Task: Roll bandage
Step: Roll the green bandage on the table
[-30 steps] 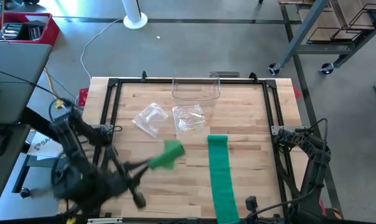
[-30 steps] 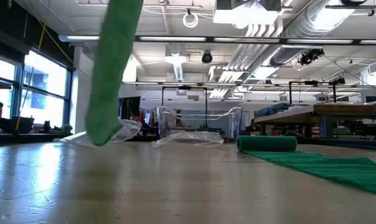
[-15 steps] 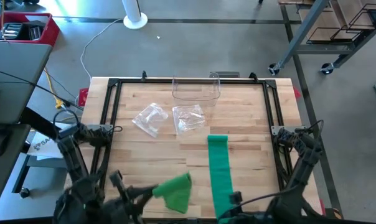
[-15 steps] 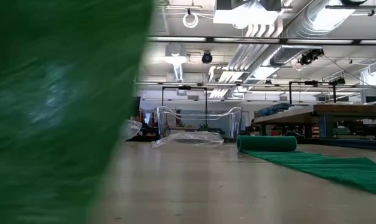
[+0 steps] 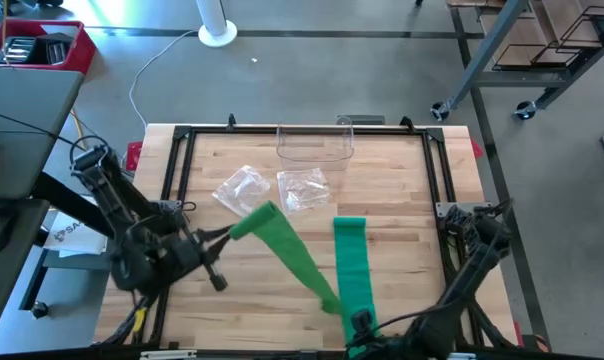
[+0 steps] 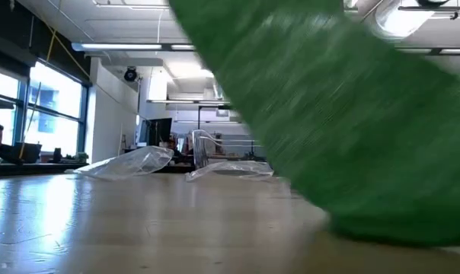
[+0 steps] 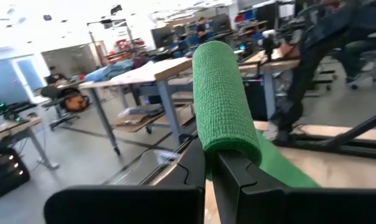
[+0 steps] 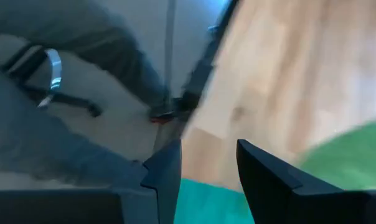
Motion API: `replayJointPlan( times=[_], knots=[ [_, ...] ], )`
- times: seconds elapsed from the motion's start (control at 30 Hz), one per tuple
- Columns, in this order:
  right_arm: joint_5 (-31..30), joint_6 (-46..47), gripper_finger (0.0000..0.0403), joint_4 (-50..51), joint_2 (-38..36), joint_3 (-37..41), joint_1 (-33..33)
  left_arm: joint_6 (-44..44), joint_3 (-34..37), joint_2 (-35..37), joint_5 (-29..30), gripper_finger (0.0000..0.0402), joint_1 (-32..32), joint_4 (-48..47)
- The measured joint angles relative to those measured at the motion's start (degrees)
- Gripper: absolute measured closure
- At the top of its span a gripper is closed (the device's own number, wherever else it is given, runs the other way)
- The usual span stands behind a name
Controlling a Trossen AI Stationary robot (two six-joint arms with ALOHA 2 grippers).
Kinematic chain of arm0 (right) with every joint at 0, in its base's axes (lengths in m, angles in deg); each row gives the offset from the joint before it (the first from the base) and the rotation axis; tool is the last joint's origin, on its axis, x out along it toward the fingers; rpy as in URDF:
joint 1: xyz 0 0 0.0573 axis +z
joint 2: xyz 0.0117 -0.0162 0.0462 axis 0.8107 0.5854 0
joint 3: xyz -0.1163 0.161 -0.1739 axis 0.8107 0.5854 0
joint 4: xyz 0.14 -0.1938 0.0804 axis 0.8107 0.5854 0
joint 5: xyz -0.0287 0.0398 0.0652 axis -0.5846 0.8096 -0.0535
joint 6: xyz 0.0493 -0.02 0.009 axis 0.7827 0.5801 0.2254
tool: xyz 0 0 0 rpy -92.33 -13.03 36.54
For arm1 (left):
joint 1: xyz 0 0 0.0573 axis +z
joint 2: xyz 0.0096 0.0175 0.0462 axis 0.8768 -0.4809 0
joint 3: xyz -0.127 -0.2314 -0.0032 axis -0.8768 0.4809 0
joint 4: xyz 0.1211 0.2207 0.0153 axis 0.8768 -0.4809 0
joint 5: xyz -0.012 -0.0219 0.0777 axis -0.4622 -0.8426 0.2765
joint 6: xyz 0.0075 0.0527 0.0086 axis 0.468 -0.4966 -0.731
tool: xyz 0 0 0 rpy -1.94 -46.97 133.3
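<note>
The left gripper (image 5: 225, 235), at centre left of the high view, was clamped on one end of the bandage (image 5: 297, 262); the left wrist view showed the green cloth (image 7: 222, 102) wound into a roll, its end pinched between its dark fingers (image 7: 238, 180). From that hold the bandage ran as a raised strip down and to the right across the worktop (image 5: 402, 200), separate from a second green run that lay flat along the right of centre, its folded upper end near the middle of the frame. The right gripper (image 5: 360, 325) sat at the bottom edge, right of centre, over the lower end of that flat run; its fingers (image 8: 166, 171) stood apart with green showing beneath them, and nothing looked gripped.

By my reading the rolling was partly done: a wound roll was visible in the left gripper, part of the bandage hung loose from it, and that loose length remained to be wound up.

A clear tub (image 5: 314, 145) stood at the upper middle of the worktop, seemingly empty. Below it lay two clear bags (image 5: 242, 188), one left and one (image 5: 304, 190) directly below it; I could not tell what they held.
</note>
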Motion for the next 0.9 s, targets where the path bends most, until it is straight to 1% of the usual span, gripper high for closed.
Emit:
replayJointPlan(
  times=[0.1, 0.2, 0.33, 0.43, 0.5, 0.67, 0.8, 0.9],
  knots=[
    [3.82, -1.31, 0.0265, -6.21, 0.00, 5.60, -3.15, 3.93, 6.35, 3.44, 0.23, 0.0399, 0.80, 0.25],
    [5.73, -2.36, 0.0265, -8.07, 0.00, 9.88, -7.17, 6.61, 11.15, 6.03, 0.08, 0.0399, 1.76, 0.03],
    [8.28, -2.72, 0.0265, -10.24, 0.00, 14.85, -12.17, 7.48, 15.43, 8.90, 0.28, 0.0399, 2.92, 0.19],
    [12.43, -6.12, 0.0265, -10.63, 0.00, 16.29, -15.09, 7.46, 16.63, 10.84, 0.28, 0.0399, 4.42, -0.80],
    [13.96, -8.74, 0.0265, -10.60, -0.02, 16.95, -16.33, 7.22, 16.96, 12.04, 0.24, 0.0399, 4.94, -0.99],
    [13.95, -16.81, 0.0265, -8.93, -0.02, 17.74, -18.35, 5.45, 17.10, 13.85, -0.86, 0.0399, 5.43, -1.15],
    [11.33, -19.37, 0.0265, -10.47, -0.02, 18.24, -19.75, 5.49, 17.10, 14.13, -2.28, 0.0399, 5.41, -1.39],
    [11.16, -20.95, 0.0265, -12.11, 0.06, 18.24, -21.55, 6.00, 17.10, 14.13, -3.04, 0.0399, 5.41, -2.00]
  ],
)
